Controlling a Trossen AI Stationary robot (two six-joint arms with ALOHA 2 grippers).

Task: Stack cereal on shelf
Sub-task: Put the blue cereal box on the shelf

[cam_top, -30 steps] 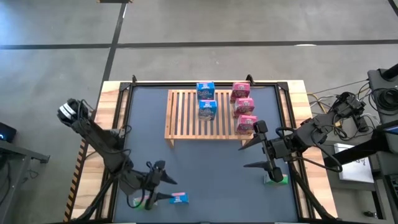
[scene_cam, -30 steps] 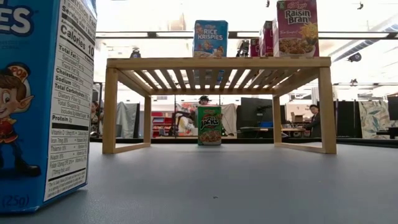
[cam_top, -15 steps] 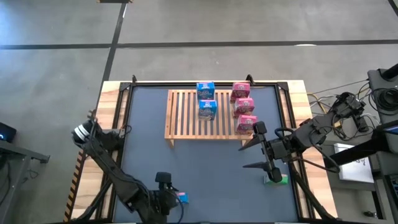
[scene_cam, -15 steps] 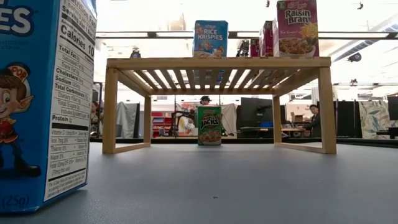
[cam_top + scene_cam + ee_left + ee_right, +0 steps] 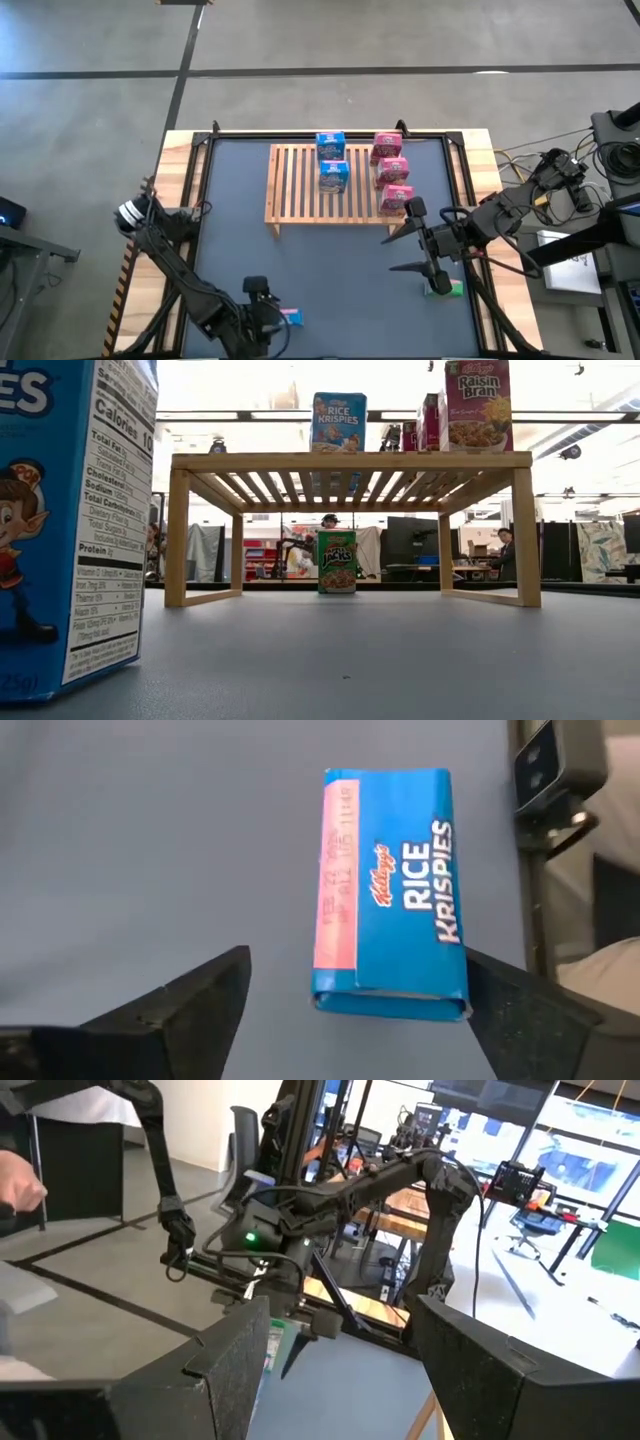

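Right now the left gripper (image 5: 350, 1005) hangs over a blue Rice Krispies box (image 5: 390, 895) standing upright near the tabletop's front edge, left of centre, jaws spread wide on either side and not touching it. On the wooden shelf (image 5: 300, 185) at the back stand two blue boxes (image 5: 331, 160) and three pink boxes (image 5: 390, 170). I judge the step to be picking up the third blue box: lower, close, then carry it to the shelf. The right gripper (image 5: 415, 240) waits with parted, empty jaws above a green box (image 5: 446, 288) by the right edge.
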